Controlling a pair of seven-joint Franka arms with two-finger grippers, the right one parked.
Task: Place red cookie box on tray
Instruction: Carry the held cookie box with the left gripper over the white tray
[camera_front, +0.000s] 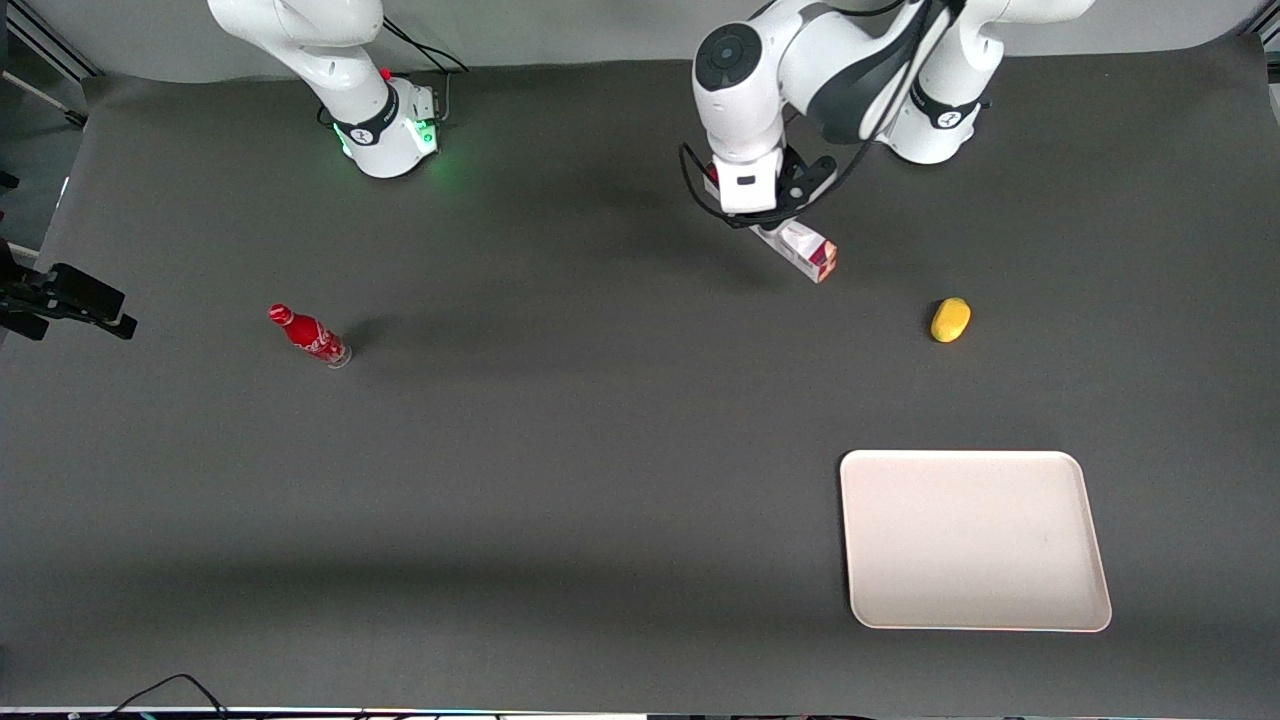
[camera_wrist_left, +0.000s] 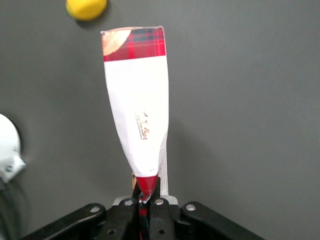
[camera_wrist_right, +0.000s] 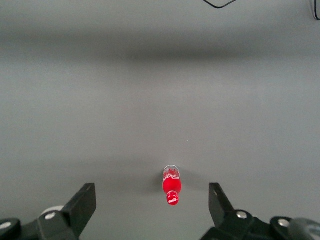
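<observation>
Matte dark-grey cloth covers the counter (camera_front: 560, 480), on which a large, flat cream-white rectangular tray (camera_front: 975, 610) with rounded corners and a low rim lies near the front camera at the working arm's end. Farther from that camera, the left arm's black two-finger hand (camera_wrist_left: 146, 200) is pinched shut on one end of the long, narrow cardboard red cookie box (camera_wrist_left: 137, 110), whose smooth white side carries small print and whose free end shows red tartan. Nearby lies a small rounded yellow lemon-like object (camera_front: 950, 320), while a small glossy red bottle (camera_front: 308, 335) stands toward the parked arm's end.
</observation>
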